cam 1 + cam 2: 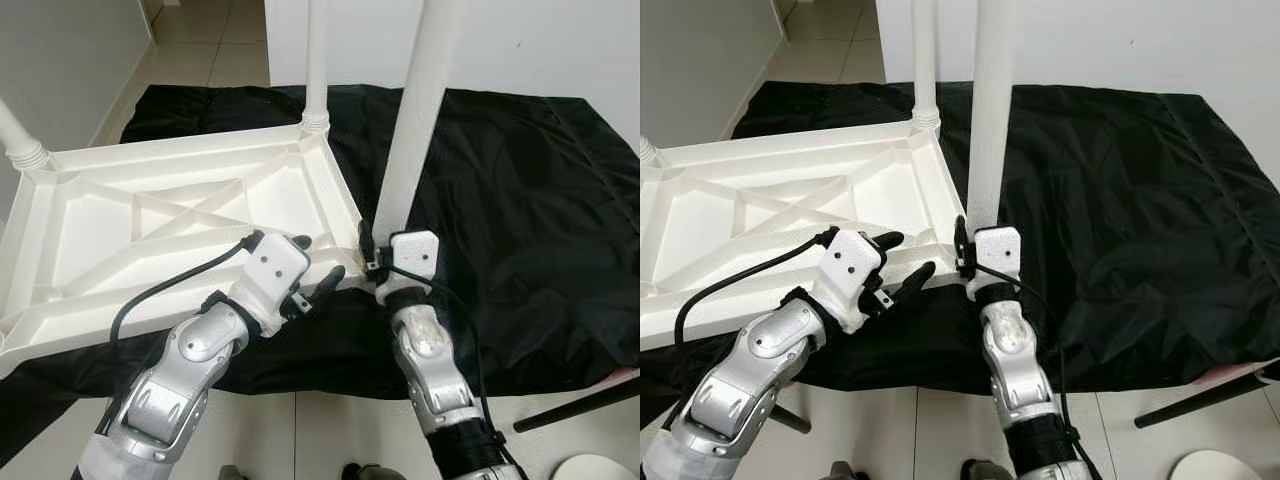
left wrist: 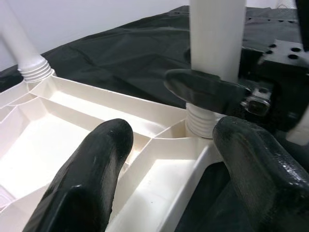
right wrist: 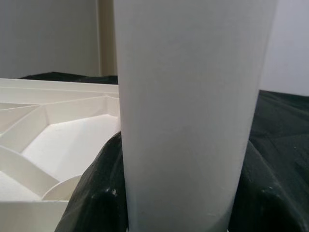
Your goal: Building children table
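Observation:
The white plastic table top [image 1: 150, 215] lies upside down on a black cloth [image 1: 520, 200]. Two white legs stand in it, one at the far corner [image 1: 317, 60] and one at the left corner [image 1: 20, 140]. A third leg [image 1: 415, 110] stands upright at the near right corner, its threaded base [image 2: 203, 121] in the socket. My right gripper [image 1: 372, 255] is shut on this leg low down, its fingers [image 3: 96, 193] on either side of it. My left gripper [image 1: 318, 258] is open, straddling the table's rim [image 2: 159, 169] just left of that corner.
The black cloth covers the work table to the right and behind. A dark rod [image 1: 575, 408] and a white round object [image 1: 595, 468] lie on the tiles at the lower right. A white wall [image 1: 530, 40] rises behind, with a tiled passage [image 1: 215, 40] at the far left.

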Robot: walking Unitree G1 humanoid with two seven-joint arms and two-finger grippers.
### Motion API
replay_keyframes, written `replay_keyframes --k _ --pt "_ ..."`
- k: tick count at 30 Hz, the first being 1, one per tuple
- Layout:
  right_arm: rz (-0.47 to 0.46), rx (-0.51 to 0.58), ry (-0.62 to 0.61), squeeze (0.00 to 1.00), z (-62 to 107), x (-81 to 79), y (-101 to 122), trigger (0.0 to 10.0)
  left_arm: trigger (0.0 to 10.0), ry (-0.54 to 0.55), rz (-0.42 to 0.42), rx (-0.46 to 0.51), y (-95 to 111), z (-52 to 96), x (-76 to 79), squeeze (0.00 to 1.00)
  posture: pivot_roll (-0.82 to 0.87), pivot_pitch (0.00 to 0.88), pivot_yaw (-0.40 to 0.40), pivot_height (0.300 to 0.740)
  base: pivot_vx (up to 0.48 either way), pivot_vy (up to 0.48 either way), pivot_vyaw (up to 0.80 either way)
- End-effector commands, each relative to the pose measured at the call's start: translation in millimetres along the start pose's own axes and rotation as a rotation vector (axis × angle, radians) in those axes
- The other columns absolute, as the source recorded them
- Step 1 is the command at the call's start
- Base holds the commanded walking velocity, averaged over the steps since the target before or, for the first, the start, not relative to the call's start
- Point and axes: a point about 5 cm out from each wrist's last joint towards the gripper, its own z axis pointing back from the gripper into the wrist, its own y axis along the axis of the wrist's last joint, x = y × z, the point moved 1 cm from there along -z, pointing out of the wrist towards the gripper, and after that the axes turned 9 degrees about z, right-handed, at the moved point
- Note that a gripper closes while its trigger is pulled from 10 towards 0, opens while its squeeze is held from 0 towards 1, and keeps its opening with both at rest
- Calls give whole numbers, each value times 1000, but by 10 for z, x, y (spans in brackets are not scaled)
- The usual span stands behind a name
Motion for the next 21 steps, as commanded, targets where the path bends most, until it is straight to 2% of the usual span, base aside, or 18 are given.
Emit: replay_keyframes --k 1,4,8,9,11,13,16,21 --pt "-11 -124 47 0 168 -60 -285 10000 10000 -5 -7 2 3 0 13 0 -17 90 -1 740 0 0 0" --pt "28 -90 113 0 241 -37 -360 10000 10000 -6 -8 2 8 3 18 0 -16 92 3 740 0 0 0" --pt "22 -89 131 0 256 -16 -402 10000 10000 -5 -8 3 11 4 18 0 -14 92 5 740 0 0 0" --pt "-56 -139 123 0 254 0 -469 10000 10000 -4 -9 2 14 9 13 0 -13 93 6 740 0 0 0" --pt "-56 -139 123 0 254 0 -469 10000 10000 -4 -9 2 14 9 13 0 -13 93 6 740 0 0 0" --pt "-134 -178 132 0 217 -5 -504 10000 10000 -1 -10 1 15 10 7 0 -11 94 7 740 0 0 0" --pt "-181 -199 137 0 145 0 -504 10000 10000 1 -12 1 14 10 6 0 -11 97 8 740 0 0 0" --pt "-187 -218 139 0 72 29 -504 10000 10000 2 -12 0 15 17 10 0 -9 102 9 740 0 0 0"
